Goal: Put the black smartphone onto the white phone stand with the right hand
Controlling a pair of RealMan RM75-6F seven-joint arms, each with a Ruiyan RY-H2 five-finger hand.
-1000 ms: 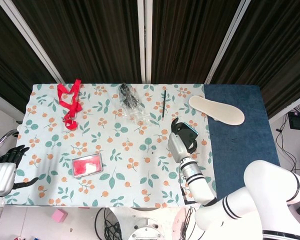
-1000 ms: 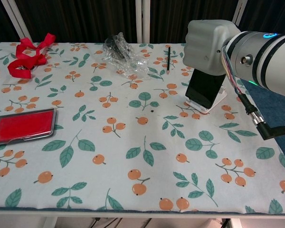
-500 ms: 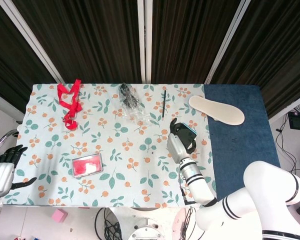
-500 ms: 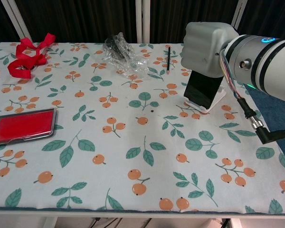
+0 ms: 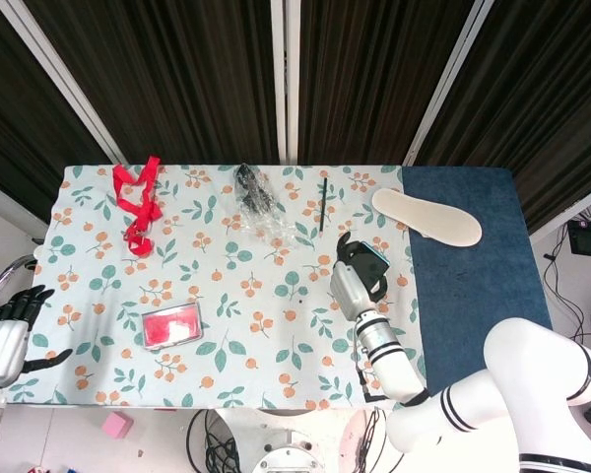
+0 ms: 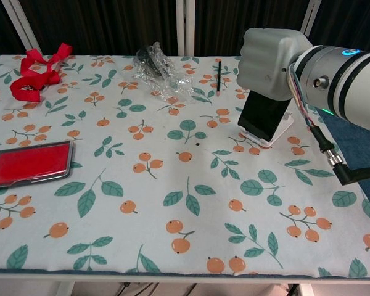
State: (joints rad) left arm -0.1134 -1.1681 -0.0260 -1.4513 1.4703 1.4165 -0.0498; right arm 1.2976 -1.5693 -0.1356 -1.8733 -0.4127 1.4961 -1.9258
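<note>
Gripping the top of the black smartphone (image 6: 263,116), the right hand (image 6: 270,57) sits in the upper right of the chest view, its grey back turned to the camera so the fingers themselves are hidden. The phone leans back, tilted, with its lower edge resting on the white phone stand (image 6: 276,131), whose base shows under and to the right of the phone on the flowered tablecloth (image 6: 172,185). In the head view the same hand (image 5: 352,287) is right of centre, closed over the phone (image 5: 361,264).

At the lower left edge of the head view the left hand (image 5: 10,335) hangs off the table, fingers spread and holding nothing.

A red ribbon (image 6: 36,71) lies in the upper left of the chest view, and a red case (image 6: 28,163) lies flat near the left edge. Crumpled clear plastic (image 6: 160,75) sits at top centre, with a thin black pen (image 6: 219,75) just to its right. In the head view a pale shoe insole (image 5: 426,216) rests on the blue cloth (image 5: 473,286) at the right.
</note>
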